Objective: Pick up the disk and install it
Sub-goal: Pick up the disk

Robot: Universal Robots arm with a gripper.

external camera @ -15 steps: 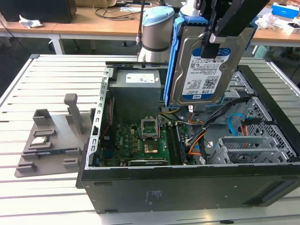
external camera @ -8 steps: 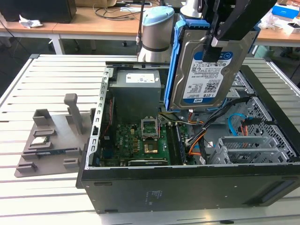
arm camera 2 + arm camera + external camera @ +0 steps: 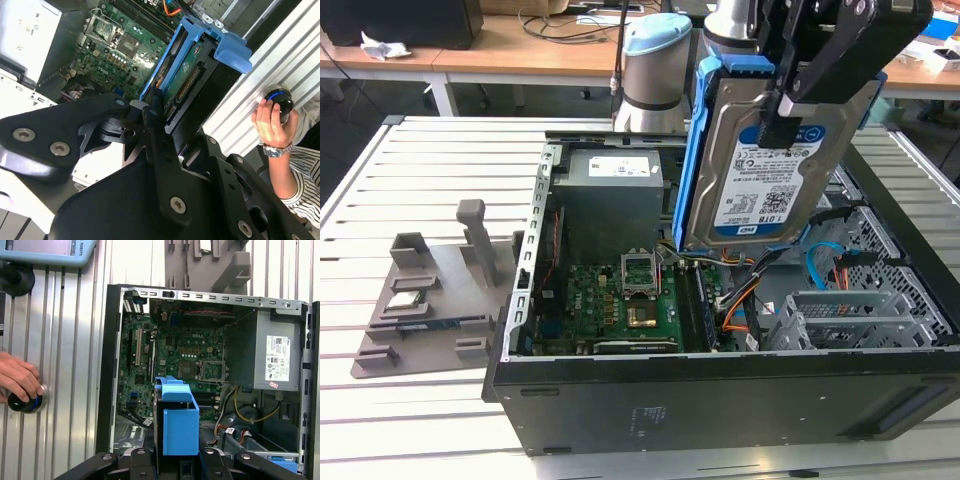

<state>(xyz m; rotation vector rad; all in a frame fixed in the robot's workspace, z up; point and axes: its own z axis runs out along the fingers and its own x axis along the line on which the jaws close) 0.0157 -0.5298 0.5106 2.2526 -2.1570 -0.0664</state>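
Note:
The disk [image 3: 760,180], a silver hard drive with a white-and-blue label in a bright blue frame, hangs tilted on edge above the open computer case [image 3: 720,400]. My black gripper [image 3: 782,120] is shut on its upper end, one finger lying across the label. In the second wrist view the fingers [image 3: 155,117] clamp the disk's edge [image 3: 195,65] over the motherboard. In the first wrist view the blue frame [image 3: 177,425] stands between the gripper's black arms [image 3: 180,467], above the case's interior.
Inside the case are a green motherboard [image 3: 620,300], a grey power supply [image 3: 610,190], cables and a metal drive cage [image 3: 850,320]. A grey fixture [image 3: 430,290] holding small parts lies at the exterior view's left. A person's hand [image 3: 20,380] rests on a round knob.

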